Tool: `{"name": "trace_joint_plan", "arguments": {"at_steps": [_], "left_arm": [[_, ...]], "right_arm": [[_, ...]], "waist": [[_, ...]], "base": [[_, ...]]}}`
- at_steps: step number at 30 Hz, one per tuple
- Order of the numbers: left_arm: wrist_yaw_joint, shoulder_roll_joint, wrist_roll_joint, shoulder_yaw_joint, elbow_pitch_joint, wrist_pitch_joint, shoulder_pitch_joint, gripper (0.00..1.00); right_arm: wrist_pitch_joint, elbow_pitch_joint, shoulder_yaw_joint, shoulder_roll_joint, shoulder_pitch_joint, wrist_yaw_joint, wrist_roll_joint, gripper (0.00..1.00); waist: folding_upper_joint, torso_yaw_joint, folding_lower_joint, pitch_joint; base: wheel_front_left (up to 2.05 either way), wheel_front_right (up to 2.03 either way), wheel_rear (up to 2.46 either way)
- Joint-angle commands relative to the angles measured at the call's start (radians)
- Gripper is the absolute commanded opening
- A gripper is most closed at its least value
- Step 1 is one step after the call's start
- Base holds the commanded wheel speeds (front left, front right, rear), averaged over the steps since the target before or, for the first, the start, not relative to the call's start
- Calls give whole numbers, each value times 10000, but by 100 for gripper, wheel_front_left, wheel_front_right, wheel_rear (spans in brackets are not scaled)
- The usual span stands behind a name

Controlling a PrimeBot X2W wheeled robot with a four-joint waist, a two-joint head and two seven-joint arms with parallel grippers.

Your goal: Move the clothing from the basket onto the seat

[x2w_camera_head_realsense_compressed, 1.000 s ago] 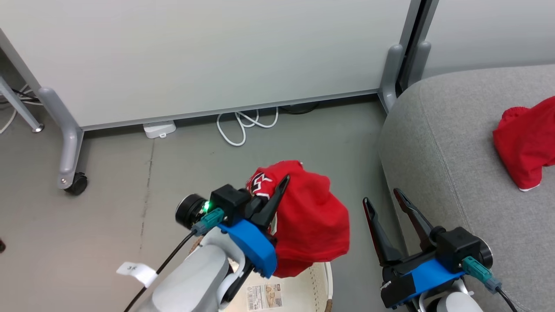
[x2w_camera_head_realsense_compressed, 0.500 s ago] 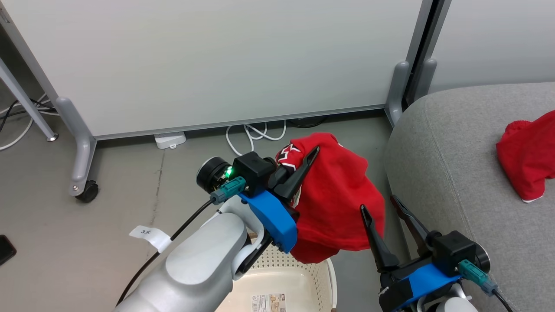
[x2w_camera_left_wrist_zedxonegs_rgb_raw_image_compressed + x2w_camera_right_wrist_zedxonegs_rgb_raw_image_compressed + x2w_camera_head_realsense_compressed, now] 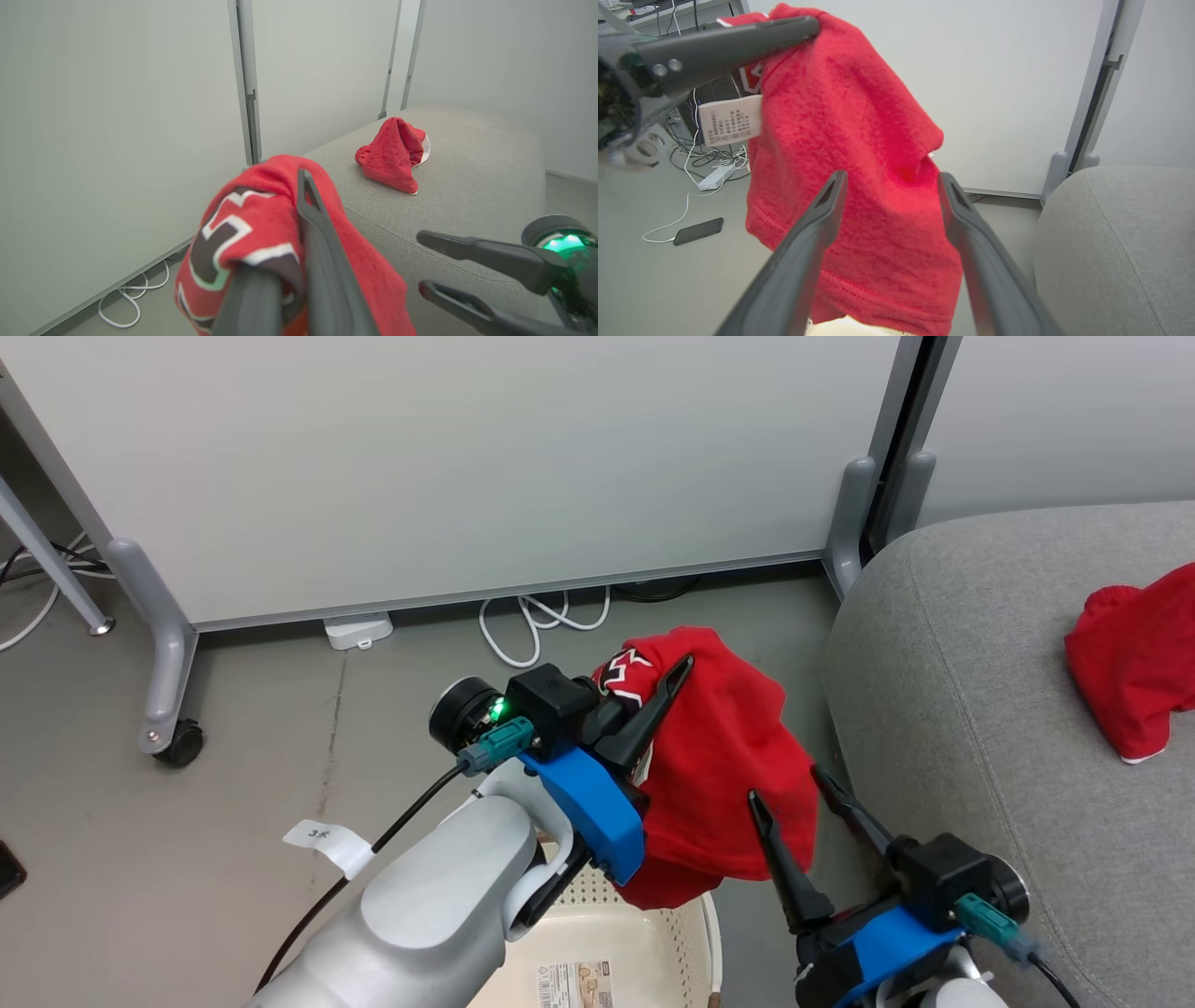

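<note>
Left gripper: jaws pinched shut on a bunched fold of the red jersey, close to its black-and-white lettering. The jersey hangs free in the air, over the basket and short of the sofa, with its lower hem dangling just above the basket rim. My reading is that the high grip lets the cloth clear the basket wall.

Right gripper: jaws spread wide and empty, aimed at the hanging cloth from beside the sofa's rounded edge. I cannot tell whether the tips touch the fabric. It is probably moving in to take the jersey over from the left gripper.

A second red garment lies crumpled on the sofa cushion, well apart from the jersey. Judged from that, half the job is done.

What is left is to carry the jersey across the sofa edge and let go over the cushion. The soft cloth swings and trails, so the hem could catch the rim, or drop to the floor if released short.
</note>
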Motion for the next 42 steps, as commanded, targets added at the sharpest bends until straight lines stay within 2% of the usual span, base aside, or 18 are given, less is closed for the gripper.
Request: {"name": "trace_joint_plan", "arguments": {"at_steps": [1,12,23,42], "left_arm": [[-20,5,-21,-1,2,-49,-168,0],[-21,-29,-84,-216,43,-50,-240,0],[-21,-131,-267,-616,-50,-50,-357,0],[-21,-78,-623,-1053,-99,-50,-426,0]], "right_arm": [[180,60,221,-11,-198,5,-50,100],[1158,941,981,-11,-1352,5,-129,100],[1892,2429,1631,-207,-2590,5,498,100],[1073,4023,2354,-118,-3654,5,1045,100]], "waist": [[-1,-22,-1,34],[-1,-30,-1,116],[-1,151,-1,114],[-1,221,-1,-66]], "base": [[0,0,0],[0,0,0],[0,0,0],[0,0,0]]}}
